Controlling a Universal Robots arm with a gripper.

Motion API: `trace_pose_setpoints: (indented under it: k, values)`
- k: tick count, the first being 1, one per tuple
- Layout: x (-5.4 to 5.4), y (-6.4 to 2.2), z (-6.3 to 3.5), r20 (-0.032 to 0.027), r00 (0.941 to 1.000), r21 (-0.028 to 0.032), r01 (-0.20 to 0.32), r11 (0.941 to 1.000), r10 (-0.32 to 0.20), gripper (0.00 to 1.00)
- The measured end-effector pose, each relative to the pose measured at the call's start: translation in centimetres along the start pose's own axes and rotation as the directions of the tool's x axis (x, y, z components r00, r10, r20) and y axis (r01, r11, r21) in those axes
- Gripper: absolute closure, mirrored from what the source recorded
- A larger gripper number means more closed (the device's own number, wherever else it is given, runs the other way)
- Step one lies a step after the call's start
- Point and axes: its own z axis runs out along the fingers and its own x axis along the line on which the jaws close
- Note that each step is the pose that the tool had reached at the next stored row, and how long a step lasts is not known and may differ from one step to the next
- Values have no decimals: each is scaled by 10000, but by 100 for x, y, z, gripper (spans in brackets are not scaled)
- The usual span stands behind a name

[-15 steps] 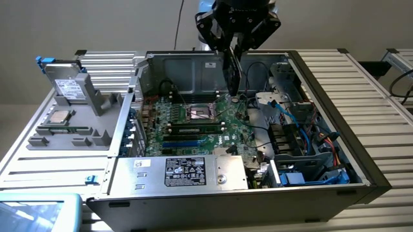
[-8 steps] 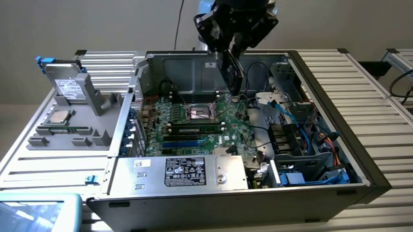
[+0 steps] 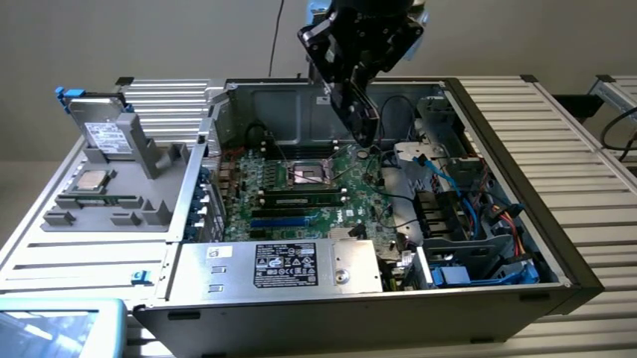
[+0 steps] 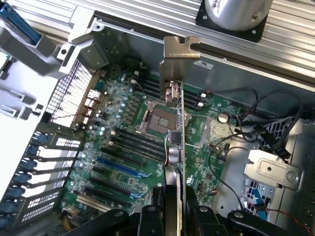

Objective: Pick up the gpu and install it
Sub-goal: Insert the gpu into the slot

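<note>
The black gripper's (image 4: 173, 199) fingers are clamped on the flat green-and-black circuit-board gpu (image 4: 176, 132), held on edge above the centre of the green motherboard (image 4: 123, 162) inside the open grey metal computer case (image 3: 359, 317).

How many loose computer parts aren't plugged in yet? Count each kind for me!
Graphics card, held in the gripper: 1
Drive box on the grey tray: 1
Square chip: 1
Memory stick: 1
Total: 4

Only "DELL" on the motherboard reads clearly — the power supply label (image 3: 286, 265) and drive label (image 3: 103, 136) are illegible.
</note>
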Motion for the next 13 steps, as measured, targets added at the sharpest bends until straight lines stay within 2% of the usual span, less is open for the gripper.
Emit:
trace_pose_setpoints:
  k: [3, 7, 10, 13]
  values:
    - [0, -1, 4, -88, 9985, -12, 533, 9986, -533, 72]
    - [-1, -2, 11, -214, 9919, -37, 1248, 9922, -1249, 72]
    - [0, -3, 16, -309, 9837, -45, 1773, 9841, -1774, 72]
    - [0, -4, 21, -409, 9721, -57, 2308, 9730, -2309, 72]
